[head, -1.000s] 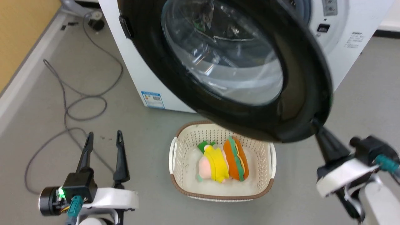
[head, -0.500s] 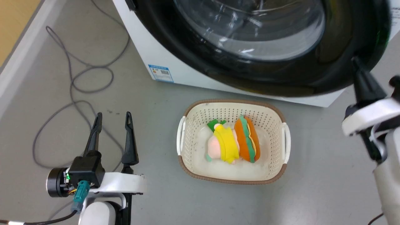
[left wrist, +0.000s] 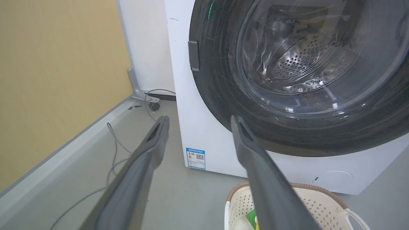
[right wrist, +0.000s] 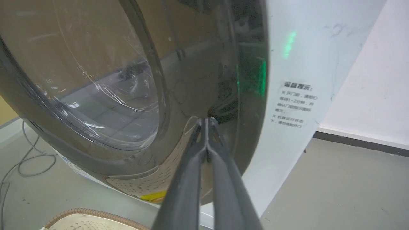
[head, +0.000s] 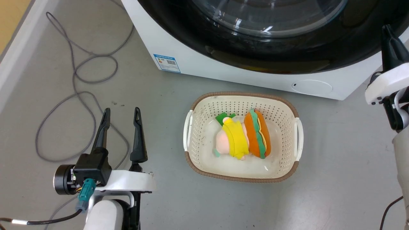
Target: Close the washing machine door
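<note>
The glossy black washing machine door (head: 255,54) with its clear glass bowl lies flat against the front of the white washing machine (head: 166,44). In the right wrist view my right gripper (right wrist: 207,119) is shut, its tips pressed together against the door (right wrist: 204,80) near its right rim. The same gripper (head: 387,30) stands at the right edge of the head view, touching the door's edge. Low at the left, my left gripper (head: 121,111) hangs open over the floor, holding nothing. The left wrist view shows the door (left wrist: 303,134) closed on the machine (left wrist: 191,134), with the open left gripper (left wrist: 198,119) in front.
A cream perforated basket (head: 297,134) with plush toys (head: 243,137) sits on the grey floor just before the machine. Grey cables (head: 76,95) loop on the floor at the left, near a yellow wall (left wrist: 57,80). A round flap (head: 311,87) marks the machine's lower front.
The door has swung from well open to flat against the machine, with my shut right gripper following its edge. The head camera has shifted. The left gripper stays open.
</note>
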